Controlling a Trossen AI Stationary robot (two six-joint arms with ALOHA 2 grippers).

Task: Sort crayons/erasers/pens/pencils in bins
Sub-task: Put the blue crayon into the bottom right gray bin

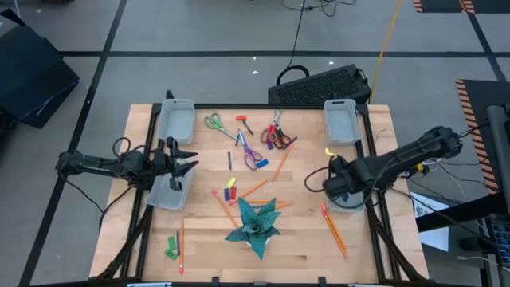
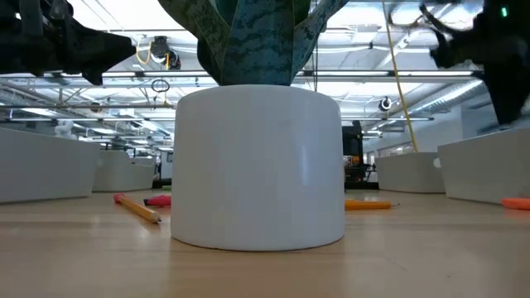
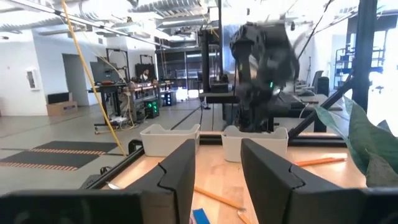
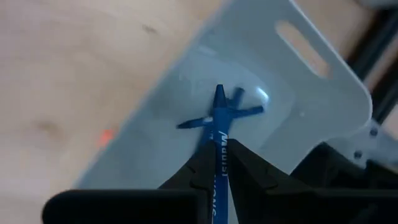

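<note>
My right gripper (image 4: 222,163) is shut on a dark blue pen (image 4: 219,118) over the near right bin (image 1: 348,199). Another blue pen (image 4: 239,114) lies flat on that bin's floor. My left gripper (image 1: 182,162) is open and holds nothing, above the near left bin (image 1: 168,193). Loose on the table are orange pencils (image 1: 335,231), one more dark pen (image 1: 229,160) and crayons (image 1: 231,189). Two further bins (image 1: 177,119) (image 1: 341,119) stand at the far corners. My right gripper pinches the blue pen's shaft (image 4: 221,146) between its two fingers. The fingers point down from above, and the pen runs along them. Its free end (image 4: 219,93) sticks out past the fingertips toward the bin's floor; whether it touches the floor I cannot tell.
A potted plant (image 1: 255,223) in a white pot (image 2: 258,165) stands near the table's front middle. Scissors (image 1: 213,122) (image 1: 275,134) (image 1: 253,156) lie at the far middle, green erasers (image 1: 171,247) at the near left. A black bag or case lies beyond the far edge.
</note>
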